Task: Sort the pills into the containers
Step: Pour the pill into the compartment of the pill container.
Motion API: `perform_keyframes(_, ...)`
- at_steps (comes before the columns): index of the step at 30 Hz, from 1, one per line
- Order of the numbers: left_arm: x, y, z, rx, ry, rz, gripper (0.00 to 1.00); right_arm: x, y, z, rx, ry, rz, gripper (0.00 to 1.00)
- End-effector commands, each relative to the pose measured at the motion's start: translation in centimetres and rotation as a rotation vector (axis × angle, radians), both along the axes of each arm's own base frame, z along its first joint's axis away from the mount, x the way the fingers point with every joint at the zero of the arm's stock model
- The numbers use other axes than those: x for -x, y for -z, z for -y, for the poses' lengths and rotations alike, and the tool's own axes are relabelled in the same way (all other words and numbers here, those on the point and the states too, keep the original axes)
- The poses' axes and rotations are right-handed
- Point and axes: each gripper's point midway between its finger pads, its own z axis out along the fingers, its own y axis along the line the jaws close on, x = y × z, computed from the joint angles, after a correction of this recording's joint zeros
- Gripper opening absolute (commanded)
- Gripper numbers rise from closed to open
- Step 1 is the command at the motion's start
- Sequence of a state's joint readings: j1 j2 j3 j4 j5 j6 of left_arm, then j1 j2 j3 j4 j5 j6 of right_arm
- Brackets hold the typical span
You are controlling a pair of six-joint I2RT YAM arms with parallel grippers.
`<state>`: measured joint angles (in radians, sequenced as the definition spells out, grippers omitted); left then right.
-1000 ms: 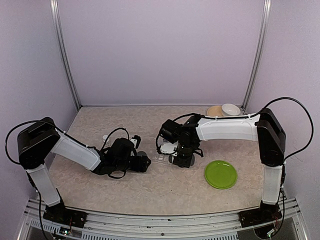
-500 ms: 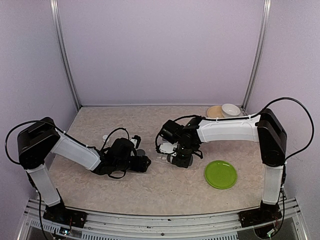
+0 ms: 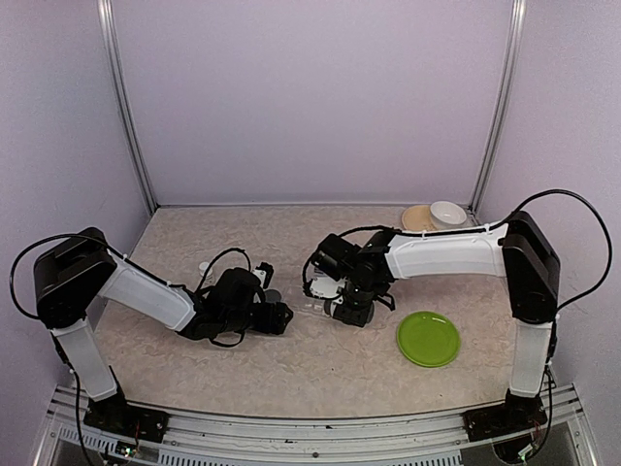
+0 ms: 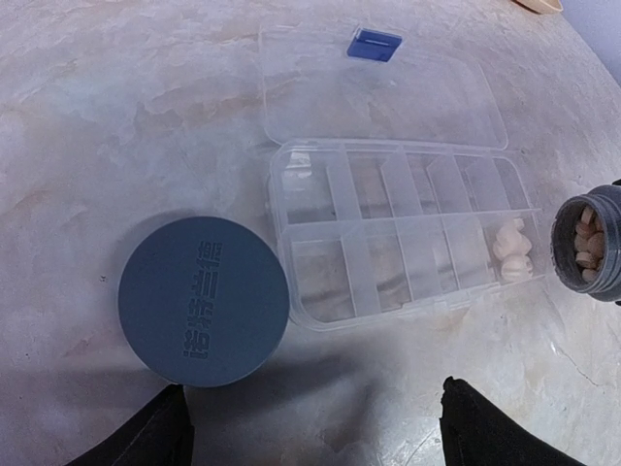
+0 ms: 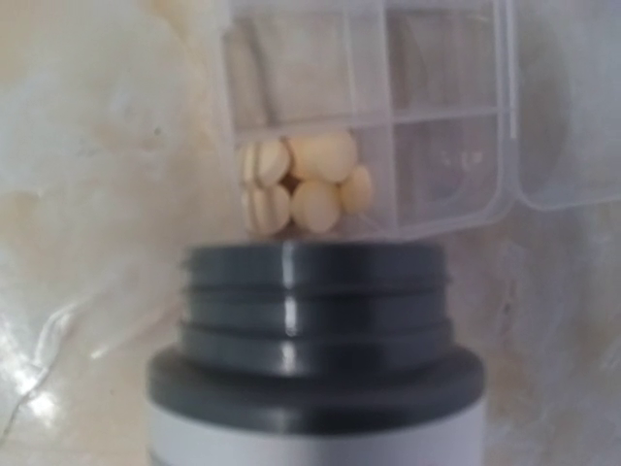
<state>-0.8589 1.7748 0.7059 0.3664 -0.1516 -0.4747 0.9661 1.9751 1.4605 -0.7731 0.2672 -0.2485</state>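
Note:
A clear pill box lies on the table with its lid flipped open behind it. Several pale pills sit in the end compartment of its front row, seen in the left wrist view as pills. My right gripper is shut on a dark-necked pill bottle. The bottle is tipped with its open mouth toward that end of the box, and more pills show inside it. A round blue-grey cap lies flat against the box's other end. My left gripper stands open just short of the cap, holding nothing.
A green plate lies to the right of the right gripper. A white bowl and a tan dish sit at the back right corner. The box lies between the two grippers.
My right gripper has shifted slightly left with the bottle, closer over the box's end. The left arm has not moved.

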Motion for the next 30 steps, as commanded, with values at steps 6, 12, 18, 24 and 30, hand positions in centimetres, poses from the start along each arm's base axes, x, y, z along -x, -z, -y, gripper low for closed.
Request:
perform_keyframes(6,0.6,0.5,0.2,-0.001,0.012,-0.023,0.86,-0.1,-1.7,-0.6,-0.061,0.004,0.06,0.28)
perform_keyframes(12,0.6,0.6,0.2,0.0,0.012,-0.024,0.86,-0.4,-2.0,-0.7,-0.083,0.01,0.084,0.28)
perform_keyframes(18,0.7,0.7,0.1,-0.002,0.012,-0.026,0.86,-0.8,-2.4,-0.7,-0.105,0.017,0.115,0.28)
perform_keyframes(24,0.6,0.5,0.1,0.004,0.008,-0.023,0.86,-1.0,-3.0,-0.9,-0.144,0.019,0.149,0.28)
perform_keyframes(30,0.6,0.4,0.0,0.002,0.004,-0.019,0.86,-1.1,-3.7,-1.1,-0.198,0.02,0.183,0.28)
